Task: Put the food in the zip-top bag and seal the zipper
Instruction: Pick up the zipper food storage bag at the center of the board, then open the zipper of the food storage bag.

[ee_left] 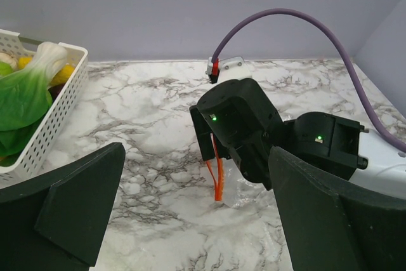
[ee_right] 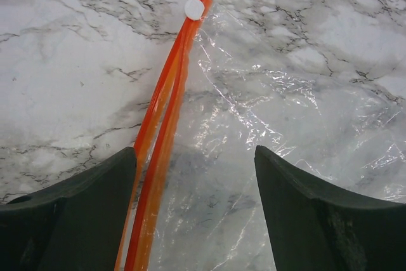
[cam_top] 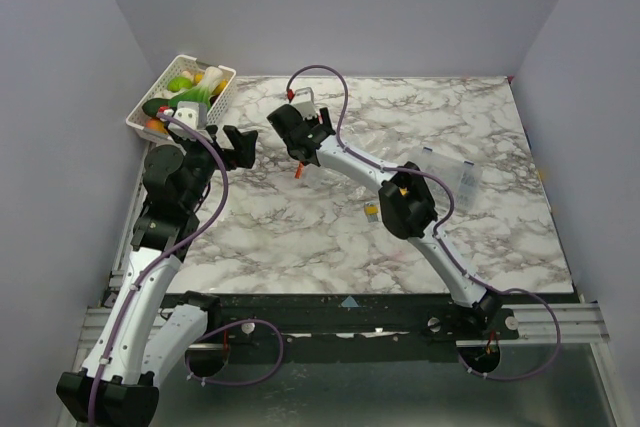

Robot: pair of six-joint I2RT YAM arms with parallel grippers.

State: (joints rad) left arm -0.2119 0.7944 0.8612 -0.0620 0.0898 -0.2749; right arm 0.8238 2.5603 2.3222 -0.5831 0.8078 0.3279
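On the marble table (cam_top: 480, 237), flat beneath the right gripper (ee_right: 195, 157), the zip-top bag (ee_right: 285, 144) is laid, its zipper (ee_right: 166, 99) framed by those parted jaws. Food (ee_left: 25, 87) is heaped in the basket (ee_left: 60, 112) near the wide-open left gripper (ee_left: 196, 150).

Basket (cam_top: 224, 84) sits at the table's (cam_top: 300, 237) far left corner, food (cam_top: 185, 87) piled in it. Bag (ee_right: 285, 125) lies flat mid-table, zipper (ee_right: 165, 112) along its left side, right gripper (ee_right: 195, 153) right over it. Box (cam_top: 455, 172) is off to the right.

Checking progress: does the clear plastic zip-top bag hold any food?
Empty where visible: the marble tabletop shows through the clear plastic zip-top bag; nothing inside.
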